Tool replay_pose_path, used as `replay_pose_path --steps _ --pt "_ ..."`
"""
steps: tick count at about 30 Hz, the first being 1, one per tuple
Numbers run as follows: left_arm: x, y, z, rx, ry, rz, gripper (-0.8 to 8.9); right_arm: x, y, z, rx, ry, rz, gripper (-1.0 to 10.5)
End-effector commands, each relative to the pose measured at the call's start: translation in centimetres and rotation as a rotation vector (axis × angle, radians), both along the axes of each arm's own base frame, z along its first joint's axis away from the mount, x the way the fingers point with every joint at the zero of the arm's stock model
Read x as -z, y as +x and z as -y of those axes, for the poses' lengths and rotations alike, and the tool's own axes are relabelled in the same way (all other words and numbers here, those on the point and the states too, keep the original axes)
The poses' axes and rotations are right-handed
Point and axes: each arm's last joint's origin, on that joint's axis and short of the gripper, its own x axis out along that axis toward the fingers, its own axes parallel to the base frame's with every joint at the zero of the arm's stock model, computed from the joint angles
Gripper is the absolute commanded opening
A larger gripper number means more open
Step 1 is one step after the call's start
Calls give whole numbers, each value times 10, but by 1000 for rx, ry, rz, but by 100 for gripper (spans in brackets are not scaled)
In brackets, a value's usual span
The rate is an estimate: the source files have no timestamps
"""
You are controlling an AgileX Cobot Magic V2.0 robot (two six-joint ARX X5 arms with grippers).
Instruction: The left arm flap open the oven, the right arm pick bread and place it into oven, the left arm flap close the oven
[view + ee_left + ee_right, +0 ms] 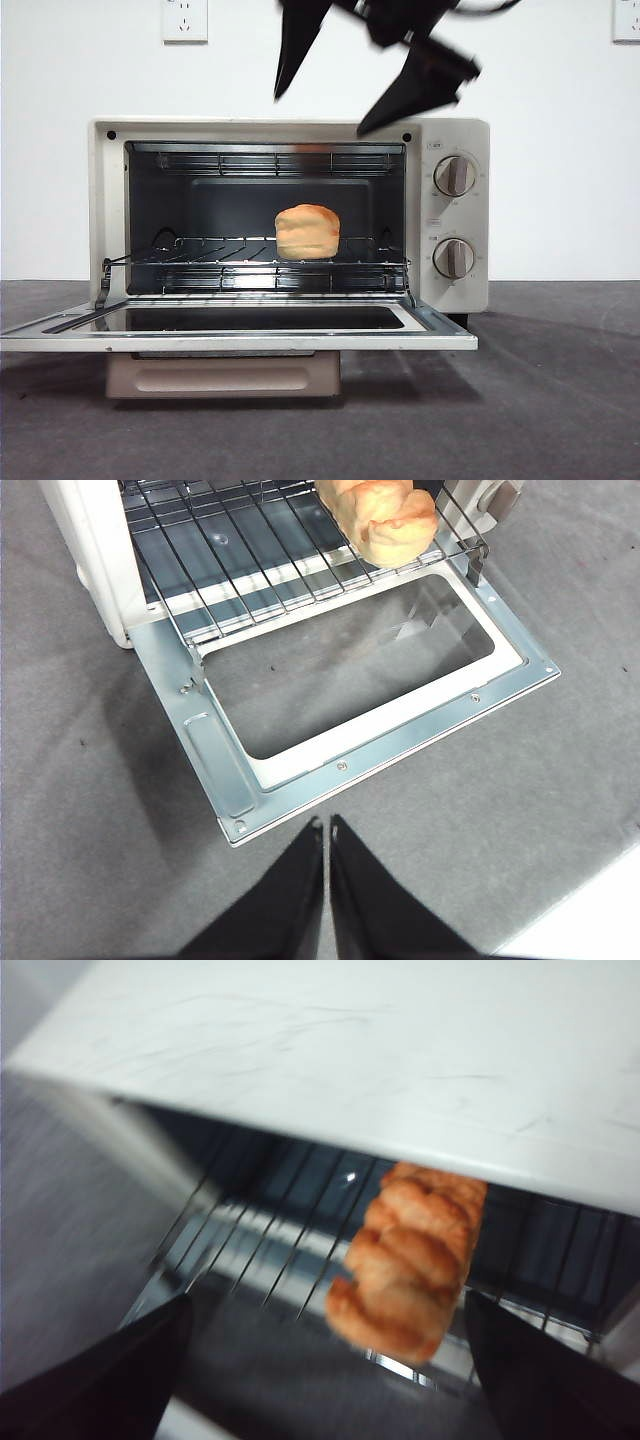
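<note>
We see the golden lumpy bread on the cream-white oven's wire rack, door down; our right gripper spread empty above, left gripper pressed together.

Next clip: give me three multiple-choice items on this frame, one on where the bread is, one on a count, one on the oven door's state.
1. The bread lies:
A. on the table
B. on the oven's wire rack
C. on the open door

2. Round knobs on the oven:
A. one
B. two
C. four

3. The oven door is:
A. folded down flat
B. shut
C. half raised

Key: 1 B, the loaf rests on the rack's bars; 2 B, two knobs stand one above the other; 3 A, the door lies level in front.
</note>
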Motion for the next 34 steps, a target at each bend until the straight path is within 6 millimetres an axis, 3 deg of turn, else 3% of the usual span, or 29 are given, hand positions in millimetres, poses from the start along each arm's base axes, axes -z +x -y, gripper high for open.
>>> replay_pose_path --steps 1,7,11,20,34 --pt "-3 1 1 6 -2 16 16 -18 -14 9 -120 -78 82 431" --pt "-3 1 1 5 -4 21 16 -33 -41 39 -199 -193 78 431" --pt "-3 2 1 5 -6 25 16 -35 -55 53 -253 -165 82 431" --pt "-5 3 2 5 -16 46 16 -1 -84 76 -358 -76 87 431" --pt "2 11 5 -15 -58 82 15 -3 -93 83 -361 -11 176 431"
